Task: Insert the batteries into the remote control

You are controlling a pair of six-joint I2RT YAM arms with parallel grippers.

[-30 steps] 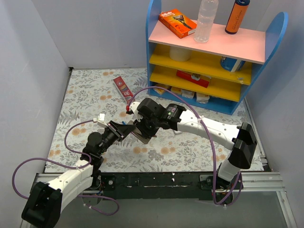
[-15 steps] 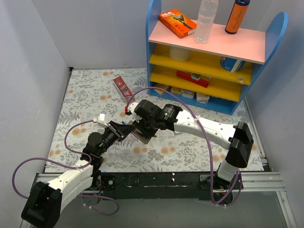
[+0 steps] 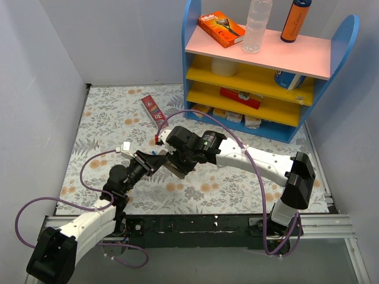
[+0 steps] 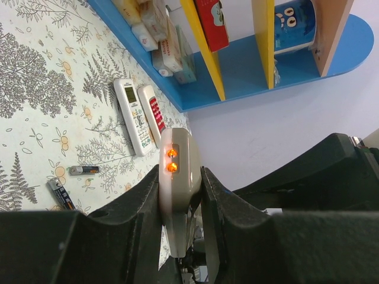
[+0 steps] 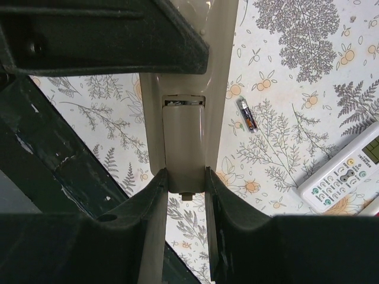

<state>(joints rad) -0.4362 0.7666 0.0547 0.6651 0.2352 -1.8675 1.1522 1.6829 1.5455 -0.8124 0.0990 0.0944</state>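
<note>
Both arms meet in the middle of the flowery mat (image 3: 112, 112). Together they hold one cream remote (image 5: 220, 59) up off the mat. It is smooth plastic, long and flat.

The left gripper (image 4: 179, 177) pinches one end of it. The black, chunky fingers (image 4: 139, 204) are close together and press on its two thin sides. Two little orange lights (image 4: 172, 160) glow on that end.

The right gripper (image 5: 185, 177) pinches the other end. Its dark fingers (image 5: 151, 225) are also close together, one on each side of the remote's battery cover. The back of the remote faces this camera. You can see a smooth cover (image 5: 185, 139) shaped like a box, with a thin gap at its top edge.

A second remote is not in any fingers. It lies flat on the mat, well apart from both grippers, to the far right near the foot of the blue shelf (image 3: 350, 32). It is white and slim, with a pale green screen at one end and small colored buttons below. A red-faced remote (image 4: 155, 113) lies just beside it.

The batteries (image 4: 83, 170) lie loose on the mat, between the grippers and the white remote. They are tiny dark tubes with shiny metal ends. Nothing touches them. Two show from the left wrist and one from the right wrist.
</note>
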